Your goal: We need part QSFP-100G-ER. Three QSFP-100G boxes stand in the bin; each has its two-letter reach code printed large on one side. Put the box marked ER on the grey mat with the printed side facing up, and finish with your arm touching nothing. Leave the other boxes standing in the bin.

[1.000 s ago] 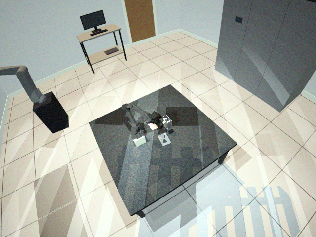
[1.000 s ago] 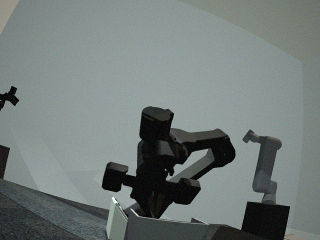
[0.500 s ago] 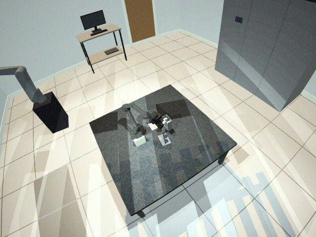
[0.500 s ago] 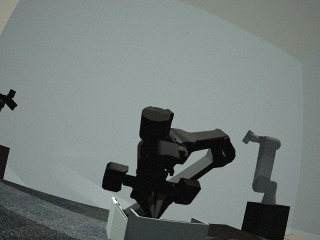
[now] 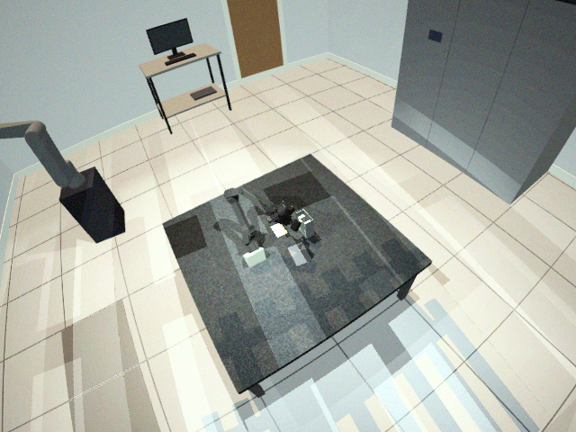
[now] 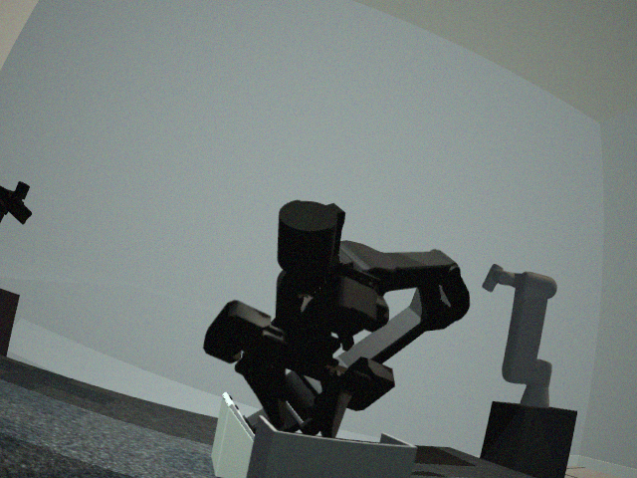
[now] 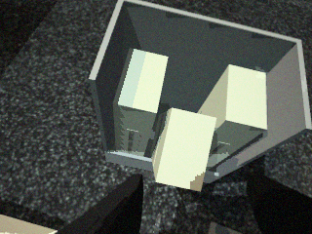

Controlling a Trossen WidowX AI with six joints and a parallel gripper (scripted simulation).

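Somewhere among three boxes in the bin (image 5: 310, 229) (image 6: 334, 457) (image 7: 210, 19), ER code unreadable from here. Nearest the jaws, the middle box (image 7: 187, 146), just ahead of the gap, its top's long axis roughly square to the closing line. Left box (image 7: 151, 83) and right box (image 7: 246, 97) farther off. Gripper (image 5: 298, 225) (image 6: 305, 429) (image 7: 194, 181) partly open, gripping nothing. Probably needs centring before any descent.

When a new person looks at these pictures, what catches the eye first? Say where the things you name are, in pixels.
Probably the bin (image 7: 292, 41) in the wrist view, with three pale boxes standing inside. Next, the dark arm (image 6: 309, 247) rising behind the bin in the exterior view, its hand (image 7: 194, 181) open.
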